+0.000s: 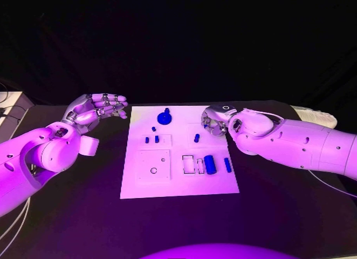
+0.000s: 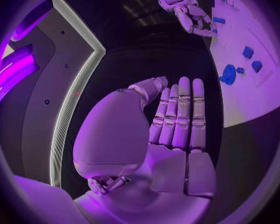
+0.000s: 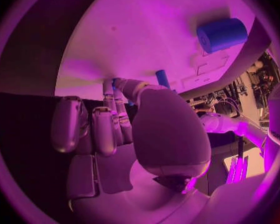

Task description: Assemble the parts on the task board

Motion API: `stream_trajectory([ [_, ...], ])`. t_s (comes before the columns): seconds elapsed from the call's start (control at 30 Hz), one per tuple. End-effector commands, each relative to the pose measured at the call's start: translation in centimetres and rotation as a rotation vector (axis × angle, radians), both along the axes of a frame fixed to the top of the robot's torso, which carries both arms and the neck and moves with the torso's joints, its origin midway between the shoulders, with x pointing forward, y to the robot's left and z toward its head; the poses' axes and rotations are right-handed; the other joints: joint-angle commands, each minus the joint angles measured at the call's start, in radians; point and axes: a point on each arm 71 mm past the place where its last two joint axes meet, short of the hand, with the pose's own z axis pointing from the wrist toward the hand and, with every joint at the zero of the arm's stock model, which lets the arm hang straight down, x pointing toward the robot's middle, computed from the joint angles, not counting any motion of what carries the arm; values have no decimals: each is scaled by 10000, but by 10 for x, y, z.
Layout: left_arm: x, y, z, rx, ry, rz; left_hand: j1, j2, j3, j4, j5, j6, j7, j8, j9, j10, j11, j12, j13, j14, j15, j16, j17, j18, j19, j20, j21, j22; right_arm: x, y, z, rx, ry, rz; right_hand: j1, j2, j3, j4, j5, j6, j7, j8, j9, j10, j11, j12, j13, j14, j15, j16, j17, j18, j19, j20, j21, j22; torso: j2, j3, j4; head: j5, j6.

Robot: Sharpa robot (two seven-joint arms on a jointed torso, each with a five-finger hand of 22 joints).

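Observation:
The white task board (image 1: 178,181) lies mid-table. On it are a round blue knob (image 1: 164,117) at the far edge, two small blue blocks (image 1: 151,140), a short peg (image 1: 196,138), a thick blue cylinder (image 1: 210,164) and a thin bar (image 1: 227,164). My left hand (image 1: 97,110) hovers off the board's far left corner, fingers stretched out and holding nothing. My right hand (image 1: 215,120) reaches down onto the board's far right part. There the thumb and a finger (image 3: 122,84) pinch a small blue part (image 3: 115,80), close to the peg (image 3: 162,78). The cylinder (image 3: 222,34) lies nearer to me.
The left wrist view shows the board (image 2: 252,99) with the knob (image 2: 228,74) and the two blocks (image 2: 252,58), and my right hand (image 2: 193,17) past them. A pale box (image 1: 7,108) stands at the table's far left edge. Black table surrounds the board.

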Motion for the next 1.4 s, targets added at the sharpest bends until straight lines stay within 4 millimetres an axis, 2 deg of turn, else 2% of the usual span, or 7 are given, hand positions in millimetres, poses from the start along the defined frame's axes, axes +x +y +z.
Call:
stream_trajectory([
  [0.03,0,-1,0,-95,41,-68,-56,28,-49,-4,38,7,23,-46,-16,36,6,-57,-9,-48,-14,-30,18,19,-97,8,58,20,-2,3,-3,73,-41,83,74,232,152,-113,-50,125,-32,144,161,227,-62,-1,24,409,-97,24,-20,-207,108,-111,97,614,-3,-1,11,-4,-31],
  [0.4,0,2,0,-38,63,33,-42,20,-35,-53,39,-34,30,-73,-77,-115,39,-178,-22,-105,6,-44,108,17,-214,20,135,134,-3,1,3,298,-757,-188,27,174,415,-389,103,202,-35,292,372,524,-87,-63,1,393,-118,-29,-164,-237,153,-150,257,729,-17,-8,-2,35,-35],
  [0.57,0,5,-1,6,71,161,-53,10,-49,-104,39,-35,110,-56,-155,-637,161,-442,-30,-234,104,-112,227,2,-384,88,168,245,-5,0,9,695,-1400,-145,-63,108,522,-490,321,214,-27,341,471,626,-92,-123,-18,398,-127,-22,-178,-272,201,-164,436,841,-36,5,-13,53,10],
  [1.03,-2,11,-6,14,147,407,-113,29,-50,-102,47,-62,150,-29,-239,-746,228,-421,-5,-703,246,-282,285,-53,-765,222,-122,166,-26,-2,33,2064,-2261,365,-135,62,569,-549,402,253,-36,389,548,730,-107,-150,-20,415,-141,12,-145,-332,286,-170,754,1024,-60,2,-43,98,87],
  [1.17,-2,11,-7,-9,153,450,-113,29,-50,-102,47,-62,150,-29,-239,-746,228,-421,-5,-703,246,-282,285,-53,-765,222,-122,166,-33,5,36,2350,-1978,588,-141,59,570,-550,401,255,-36,391,552,734,-107,-153,-21,418,-141,19,-132,-336,292,-172,779,1038,-47,-8,-59,120,120],
  [1.3,-2,9,-7,-27,147,525,-157,6,-39,-91,48,-80,175,-11,-280,-759,260,-384,-3,-964,320,-359,298,-69,-920,303,-341,64,-42,22,35,2506,-1513,1007,-145,59,571,-552,400,256,-37,393,556,738,-108,-155,-21,422,-141,28,-116,-339,296,-174,795,1047,-49,-7,-91,247,130],
  [1.4,-2,7,-7,-61,132,538,-181,1,-7,-79,52,-83,181,14,-307,-766,278,-353,-1,-1194,380,-425,296,-80,-1032,370,-545,-43,-49,37,33,2464,-1241,1401,-146,60,572,-552,400,256,-36,394,558,739,-108,-157,-22,421,-142,25,-124,-336,293,-176,783,1041,-62,-10,-77,316,102],
])
